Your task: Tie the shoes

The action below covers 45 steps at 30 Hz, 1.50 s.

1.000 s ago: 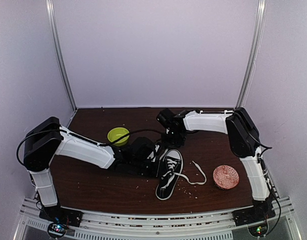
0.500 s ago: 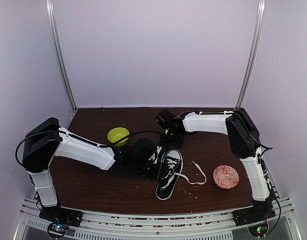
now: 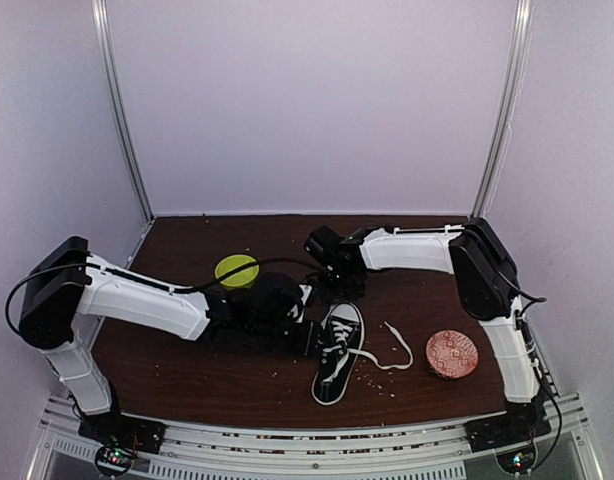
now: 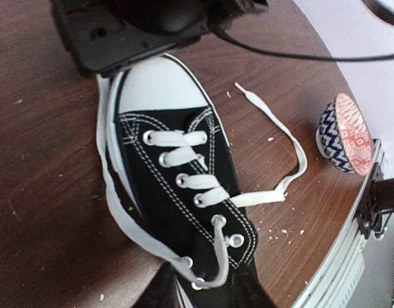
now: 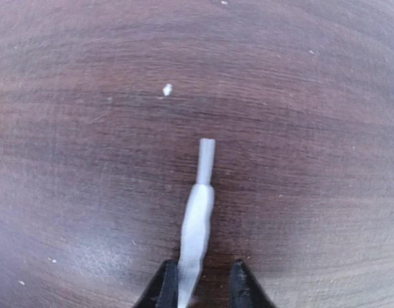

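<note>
The black sneaker [image 3: 337,350] with a white toe cap lies on the table, toe away from me. It fills the left wrist view [image 4: 178,186]. One white lace [image 4: 112,192] runs along its left side from the top eyelets up under the right arm's black housing [image 4: 139,32]. The other lace [image 3: 392,345] lies loose to the right. My right gripper [image 3: 339,290] is low at the toe. Its fingers [image 5: 166,282] stand slightly apart with that lace's tip [image 5: 200,205] lying between them. My left gripper [image 3: 309,325] hovers at the shoe's collar [image 4: 203,292]; its jaws are hard to read.
A green bowl [image 3: 235,270] sits behind the left arm. A red patterned bowl [image 3: 452,353] stands right of the shoe, near the table's front rail [image 4: 351,244]. Crumbs are scattered round the shoe.
My right gripper has come down and slightly left towards the toe. The left arm's elbow has swung out to the left. The shoe has hardly moved.
</note>
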Available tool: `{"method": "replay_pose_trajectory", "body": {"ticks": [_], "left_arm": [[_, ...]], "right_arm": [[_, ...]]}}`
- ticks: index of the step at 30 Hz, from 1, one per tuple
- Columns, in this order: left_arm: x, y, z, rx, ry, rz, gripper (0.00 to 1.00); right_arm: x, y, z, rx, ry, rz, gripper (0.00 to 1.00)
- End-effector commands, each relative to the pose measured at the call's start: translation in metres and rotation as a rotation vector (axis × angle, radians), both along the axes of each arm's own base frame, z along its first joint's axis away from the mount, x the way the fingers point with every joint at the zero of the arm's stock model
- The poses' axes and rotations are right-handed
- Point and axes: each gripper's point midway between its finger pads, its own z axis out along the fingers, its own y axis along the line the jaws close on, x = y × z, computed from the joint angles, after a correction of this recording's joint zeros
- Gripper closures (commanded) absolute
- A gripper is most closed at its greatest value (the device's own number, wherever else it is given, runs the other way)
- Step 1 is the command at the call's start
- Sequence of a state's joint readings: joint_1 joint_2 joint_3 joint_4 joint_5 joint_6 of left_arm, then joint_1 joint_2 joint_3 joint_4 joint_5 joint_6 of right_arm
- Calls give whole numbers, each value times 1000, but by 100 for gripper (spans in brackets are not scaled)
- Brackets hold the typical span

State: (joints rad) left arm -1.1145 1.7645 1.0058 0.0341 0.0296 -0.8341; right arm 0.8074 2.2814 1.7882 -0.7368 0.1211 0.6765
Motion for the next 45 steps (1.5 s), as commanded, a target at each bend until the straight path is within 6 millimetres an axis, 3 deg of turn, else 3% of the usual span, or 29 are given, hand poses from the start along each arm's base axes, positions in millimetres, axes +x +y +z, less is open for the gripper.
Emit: {"method": "replay_pose_trajectory", "body": {"ticks": [1,5,11,14,18,22,27,33,39,45], "left_arm": [[4,25,20,-10,-52,89,59],[-4,41,16,-21,-28,108,44],[-11,71,12,-13,-42,147,33],[-12,82,14,-11,-52,165,32],[-10,89,23,-32,-82,185,30],[-6,91,32,-45,-120,195,28],[-5,88,35,-53,-127,191,27],[-2,76,49,-126,-196,148,24],[7,36,64,-166,-262,50,23],[20,9,58,-169,-250,17,23]], "right_arm": [[-17,-21,-11,-95,39,-1,82],[-13,-10,-2,-47,29,14,99],[-6,13,20,82,7,63,100],[-3,23,44,172,-35,82,100],[-1,39,96,332,-135,125,100],[-3,47,130,435,-193,151,100],[-8,43,148,457,-212,158,100],[-31,34,179,576,-247,159,100],[-55,5,219,653,-323,131,100],[-76,-23,234,680,-361,98,100]]}}
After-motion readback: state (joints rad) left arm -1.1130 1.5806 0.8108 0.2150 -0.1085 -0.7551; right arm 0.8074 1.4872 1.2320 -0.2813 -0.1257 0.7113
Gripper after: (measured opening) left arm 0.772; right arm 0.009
